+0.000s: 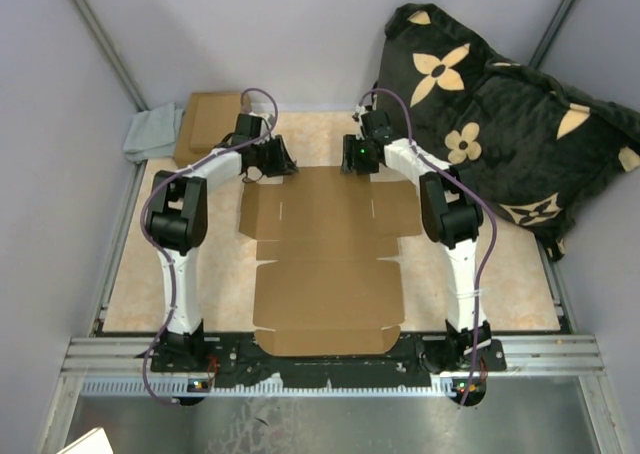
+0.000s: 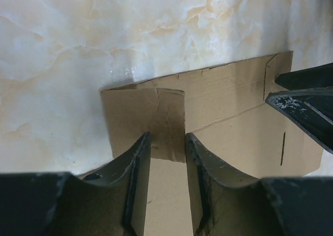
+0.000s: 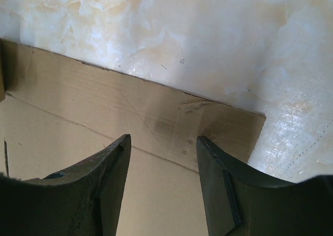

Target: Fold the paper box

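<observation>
The left tool [image 2: 167, 137] is partly open, its two dark fingers [image 2: 138, 163] a narrow gap apart. They are lowered over the far left corner of the paper box [image 1: 325, 264], and a small corner flap shows in the gap just past the fingertips. That flap looks slightly raised and creased, and neither finger can be seen pressing on it. The right tool [image 3: 163, 140] is open wider, with nothing between its fingers [image 3: 112, 168]. It hovers over the far right corner of the same sheet, where the cardboard edge meets the bare table [image 1: 520, 274]. In the top view both tools sit close together at the far edge of the sheet, one near each back corner, with the white and black arms reaching forward from their bases at the near edge. The paper box is a plain brown corrugated sheet, die-cut with flaps and slits. It lies unfolded and almost entirely flat in the middle of the table between the two arms, its long side running from near edge to far edge. The table has a pale marbled cream surface. At its back left corner lies a smaller stack of brown cardboard boxes [image 1: 212, 119], with a crumpled grey cloth [image 1: 150, 134] beside it. At the back right, a large black cushion [image 1: 500, 124] with cream flower shapes leans against the wall.
</observation>
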